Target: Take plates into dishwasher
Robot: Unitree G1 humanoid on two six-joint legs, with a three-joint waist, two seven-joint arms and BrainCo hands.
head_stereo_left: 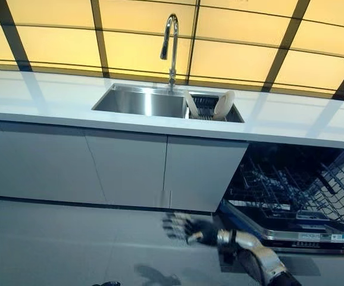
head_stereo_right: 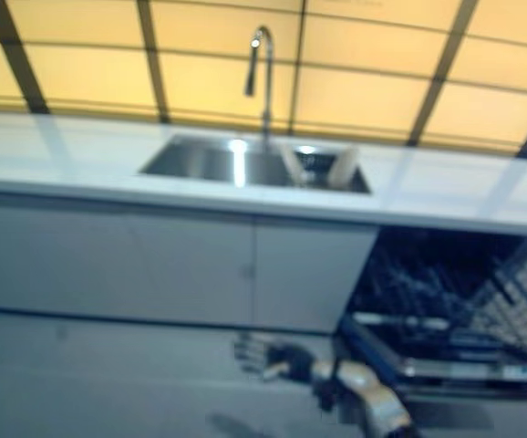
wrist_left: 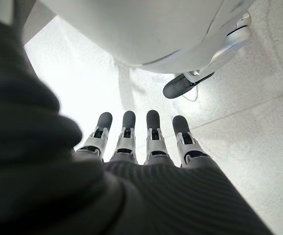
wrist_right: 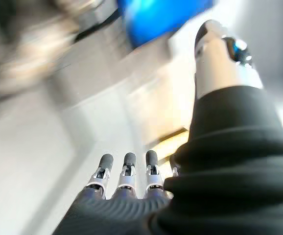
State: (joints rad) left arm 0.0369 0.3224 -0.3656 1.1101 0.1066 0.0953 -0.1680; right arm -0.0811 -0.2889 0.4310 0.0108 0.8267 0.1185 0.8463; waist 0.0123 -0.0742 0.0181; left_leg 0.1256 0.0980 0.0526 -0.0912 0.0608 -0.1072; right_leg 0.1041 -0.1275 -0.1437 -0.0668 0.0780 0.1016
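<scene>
Pre-grasp: both plates (head_stereo_left: 224,105) sit racked in the sink (head_stereo_left: 139,101). Right hand (head_stereo_left: 187,229) is low beside the open dishwasher (head_stereo_left: 291,190), fingers extended, empty; left hand (wrist_left: 136,142) likewise open. Next: raise right hand to the sink, grip a plate.

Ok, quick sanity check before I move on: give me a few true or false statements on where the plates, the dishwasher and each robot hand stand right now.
1. Two plates stand on edge in the sink. True.
2. The dishwasher is shut. False: its door is down and the rack is pulled out.
3. The right robot hand holds a plate. False: it hangs low before the cabinet with straight fingers, holding nothing.
4. The left robot hand is open and holds nothing. True.
5. The faucet stands behind the sink. True.
</scene>
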